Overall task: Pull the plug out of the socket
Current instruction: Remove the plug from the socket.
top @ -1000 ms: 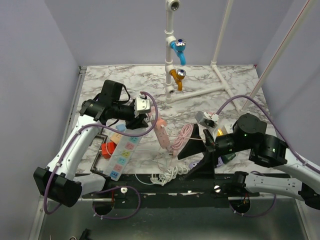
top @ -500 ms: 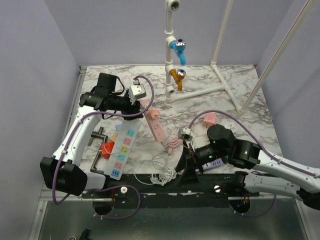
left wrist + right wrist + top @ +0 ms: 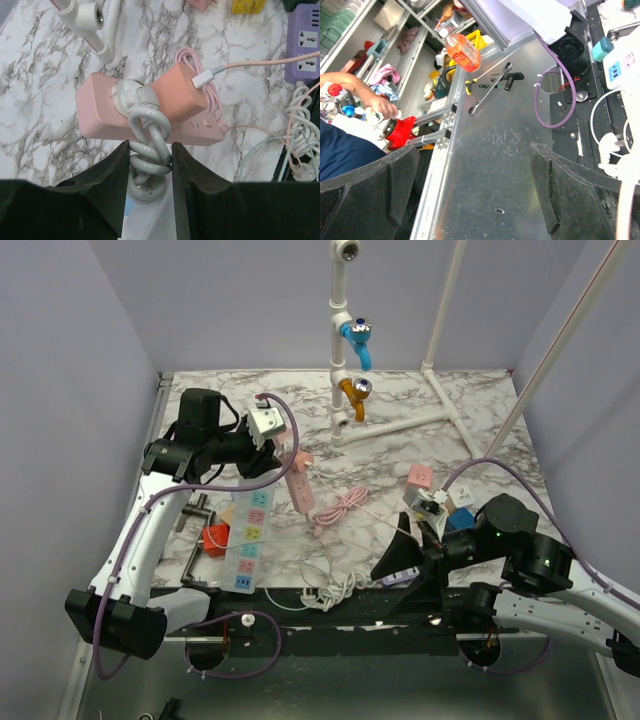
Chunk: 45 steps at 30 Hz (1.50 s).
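Note:
A pink socket strip [image 3: 165, 107] hangs tilted above the marble table, also seen in the top view as the strip [image 3: 300, 483]. A pale grey plug [image 3: 129, 94] sits in it, and its knotted grey cord [image 3: 150, 150] runs down between my left fingers. My left gripper [image 3: 148, 152] is shut on that cord knot, just below the plug; from above, the left gripper [image 3: 280, 458] sits at the strip's far end. A white USB plug [image 3: 204, 78] with a pink cable is in the peach charger on the strip. My right gripper [image 3: 402, 558] hangs open at the front right, holding nothing.
A white multi-colour power strip [image 3: 247, 538] and a red block [image 3: 215, 537] lie left of the pink strip. A pink cable coil [image 3: 340, 508], pink adapter [image 3: 420, 476], purple strip [image 3: 305, 42] and white cable [image 3: 335, 590] lie around. A PVC tap stand [image 3: 352, 340] stands behind.
My left gripper has drawn back and left with the cord, and the pink strip has followed it. My right arm has sunk a little at the front right.

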{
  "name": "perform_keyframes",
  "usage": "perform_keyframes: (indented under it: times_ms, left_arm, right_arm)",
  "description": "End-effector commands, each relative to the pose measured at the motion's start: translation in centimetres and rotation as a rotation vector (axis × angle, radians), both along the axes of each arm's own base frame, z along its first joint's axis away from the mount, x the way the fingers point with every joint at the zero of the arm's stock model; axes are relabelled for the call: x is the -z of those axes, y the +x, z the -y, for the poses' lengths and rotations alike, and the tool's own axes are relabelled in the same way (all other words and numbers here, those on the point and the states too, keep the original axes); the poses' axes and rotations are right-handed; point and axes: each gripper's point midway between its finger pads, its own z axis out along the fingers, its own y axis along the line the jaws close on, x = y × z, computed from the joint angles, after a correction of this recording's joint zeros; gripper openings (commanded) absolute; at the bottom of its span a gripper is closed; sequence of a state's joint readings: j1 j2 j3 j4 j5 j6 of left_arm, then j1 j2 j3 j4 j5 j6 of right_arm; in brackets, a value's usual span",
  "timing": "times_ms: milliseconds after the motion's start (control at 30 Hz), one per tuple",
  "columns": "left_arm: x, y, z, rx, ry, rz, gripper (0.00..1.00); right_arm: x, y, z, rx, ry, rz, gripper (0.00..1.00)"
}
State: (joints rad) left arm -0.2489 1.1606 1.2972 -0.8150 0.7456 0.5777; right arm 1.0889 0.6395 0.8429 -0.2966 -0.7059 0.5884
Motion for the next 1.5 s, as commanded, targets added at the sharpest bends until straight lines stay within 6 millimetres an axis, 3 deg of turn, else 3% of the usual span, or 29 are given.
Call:
perform_keyframes:
  times_ms: [0, 200, 333, 467, 567, 867, 1100, 1167, 1333, 1467]
  left_arm:
    - [-3.1, 2.6, 0.1, -0.074, -0.060, 0.086, 0.00]
    - [-4.7, 3.6, -0.7, -0.136, -0.101, 0.155, 0.00]
    - [-7.3, 3.2, -0.4, -0.110, -0.150, 0.177, 0.00]
    - [-9.4, 2.3, 0.4, -0.079, -0.209, 0.157, 0.00]
    - [-9.6, 1.8, 0.6, -0.068, -0.214, 0.153, 0.00]
    - [-6.5, 1.5, 0.3, -0.062, -0.164, 0.123, 0.00]
    - [-5.4, -2.3, 1.4, 0.102, -0.143, 0.114, 0.00]
    - [-5.3, -4.0, 1.7, 0.176, -0.141, 0.123, 0.00]
    - [-5.7, -7.9, 2.2, 0.325, -0.168, 0.129, 0.00]
    - [-7.0, -10.0, 2.5, 0.407, -0.205, 0.122, 0.00]
  right_arm:
    - [1.1, -0.9, 0.8, -0.025, -0.024, -0.067, 1.00]
    - [4.2, -2.1, 1.6, -0.055, -0.129, -0.197, 1.00]
    - [5.9, -3.1, 1.9, -0.093, -0.169, -0.307, 1.00]
    - [6.9, -2.7, 1.1, -0.110, -0.205, -0.298, 1.00]
    - [6.9, -2.2, -0.1, -0.135, -0.198, -0.269, 1.00]
    - [-1.0, -1.1, -0.5, -0.101, -0.040, -0.079, 1.00]
    - [-10.7, 6.3, -1.5, 0.298, 0.091, 0.258, 0.99]
    - [-11.5, 8.5, -1.4, 0.401, 0.096, 0.338, 0.99]
    - [-9.3, 11.9, -2.7, 0.519, 0.044, 0.399, 0.96]
    - [-11.9, 13.6, -1.2, 0.659, 0.131, 0.456, 0.96]
